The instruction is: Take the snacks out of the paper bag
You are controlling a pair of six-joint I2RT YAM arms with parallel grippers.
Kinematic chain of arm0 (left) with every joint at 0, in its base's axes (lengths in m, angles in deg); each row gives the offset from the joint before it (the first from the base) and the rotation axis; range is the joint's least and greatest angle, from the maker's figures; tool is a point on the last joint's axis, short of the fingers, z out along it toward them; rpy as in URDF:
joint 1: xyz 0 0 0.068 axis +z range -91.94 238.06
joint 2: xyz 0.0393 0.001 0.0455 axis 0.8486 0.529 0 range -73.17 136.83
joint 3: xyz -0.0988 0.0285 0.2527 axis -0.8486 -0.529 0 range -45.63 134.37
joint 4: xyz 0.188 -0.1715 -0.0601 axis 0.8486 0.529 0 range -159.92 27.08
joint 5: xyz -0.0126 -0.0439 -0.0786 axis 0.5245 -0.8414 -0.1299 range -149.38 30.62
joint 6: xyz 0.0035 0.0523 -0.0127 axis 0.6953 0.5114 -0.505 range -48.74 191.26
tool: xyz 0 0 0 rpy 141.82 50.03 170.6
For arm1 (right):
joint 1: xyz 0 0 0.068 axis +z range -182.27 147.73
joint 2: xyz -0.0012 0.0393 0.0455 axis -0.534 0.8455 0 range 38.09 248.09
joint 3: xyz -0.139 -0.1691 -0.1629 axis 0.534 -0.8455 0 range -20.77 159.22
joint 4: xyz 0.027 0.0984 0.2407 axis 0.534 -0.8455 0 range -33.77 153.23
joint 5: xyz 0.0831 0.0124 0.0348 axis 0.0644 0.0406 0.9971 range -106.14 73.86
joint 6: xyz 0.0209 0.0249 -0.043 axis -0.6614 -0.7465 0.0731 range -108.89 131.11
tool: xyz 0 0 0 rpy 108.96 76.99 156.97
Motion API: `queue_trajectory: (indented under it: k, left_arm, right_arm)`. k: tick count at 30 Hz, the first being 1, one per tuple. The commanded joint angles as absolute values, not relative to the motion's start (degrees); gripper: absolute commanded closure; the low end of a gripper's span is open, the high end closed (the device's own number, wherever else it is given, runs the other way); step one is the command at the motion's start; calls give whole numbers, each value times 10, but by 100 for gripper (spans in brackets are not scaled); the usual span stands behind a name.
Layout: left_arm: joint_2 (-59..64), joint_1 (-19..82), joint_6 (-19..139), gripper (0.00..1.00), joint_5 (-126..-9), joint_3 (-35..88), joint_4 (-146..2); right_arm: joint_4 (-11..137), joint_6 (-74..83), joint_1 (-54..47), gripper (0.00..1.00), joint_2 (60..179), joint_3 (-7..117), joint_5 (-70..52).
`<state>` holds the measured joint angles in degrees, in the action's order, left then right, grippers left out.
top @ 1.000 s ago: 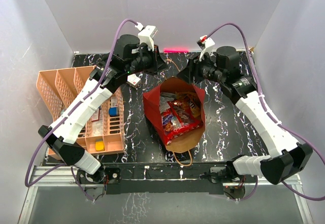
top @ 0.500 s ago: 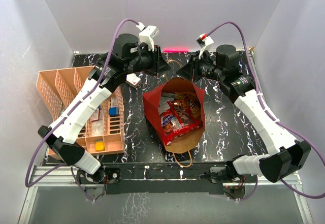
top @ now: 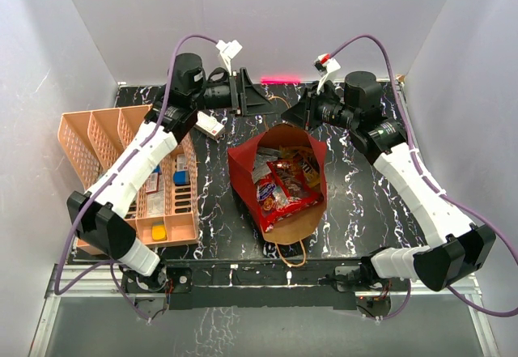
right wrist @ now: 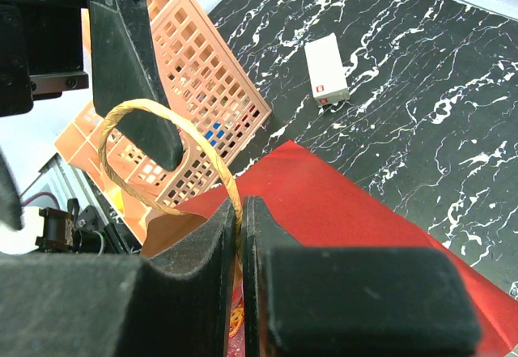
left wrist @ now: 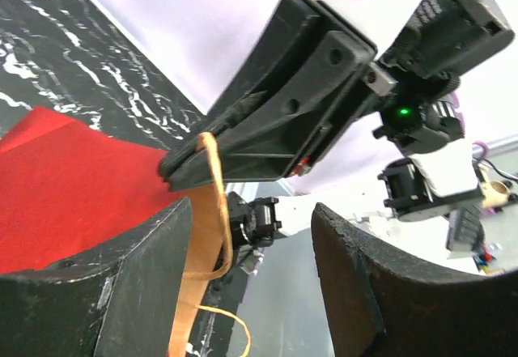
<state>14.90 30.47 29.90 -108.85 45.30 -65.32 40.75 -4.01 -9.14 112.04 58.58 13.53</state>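
**Red bag tethered, snacks inside**

Mid-table, our paper bag (top: 243, 169) holds the snacks (top: 279, 185). The right gripper (right wrist: 243, 211) pinches its far cord handle (right wrist: 133, 118), we judge to steady the mouth. The left gripper (left wrist: 251, 215) gapes beside it, holding nothing.

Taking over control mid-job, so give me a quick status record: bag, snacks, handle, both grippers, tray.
bag: red, open, on the table
snacks: inside the bag
handle: cord loop at the far rim
right gripper: shut on the handle
left gripper: open beside the handle, holding nothing
tray: left of the bag
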Motion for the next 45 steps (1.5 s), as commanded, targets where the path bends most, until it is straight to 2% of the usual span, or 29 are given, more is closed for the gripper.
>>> queue_trajectory:
  k: [1, 7, 12, 13, 14, 18, 20, 27, 29, 34, 39, 45]
  left_arm:
    - [153, 300, 237, 41, -1168, 448, -746]
    - [172, 289, 201, 51, -1180, 431, -794]
    - [184, 285, 217, 78, -1186, 462, -773]
    - [185, 285, 225, 87, -1182, 467, -764]
    - [183, 285, 238, 100, -1177, 472, -755]
    - [165, 287, 285, 100, -1112, 492, -699]
    - [158, 295, 300, 100, -1072, 510, -672]
    - [159, 310, 314, 100, -969, 553, -612]
    - [163, 310, 312, 100, -957, 560, -609]
    - [170, 310, 314, 100, -955, 569, -605]
    - [169, 311, 325, 100, -949, 565, -596]
    - [170, 314, 331, 100, -949, 565, -591]
  right_arm:
    - [444, -44, -90, 92, 1099, 613, 148]
    - [441, -48, -90, 92, 1094, 606, 154]
    - [432, -49, -90, 92, 1091, 607, 146]
    - [428, -51, -90, 92, 1090, 607, 145]
    - [424, -54, -90, 92, 1089, 606, 145]
    - [366, -69, -90, 91, 1082, 612, 123]
    - [330, -74, -90, 84, 1068, 612, 97]
    - [213, -103, -90, 28, 1004, 598, 10]
    - [180, -113, -90, 19, 985, 587, 2]
    - [128, -50, -90, 10, 916, 554, 32]
    - [204, 91, -90, 6, 846, 491, 119]
    - [252, 262, -89, 6, 875, 439, 206]
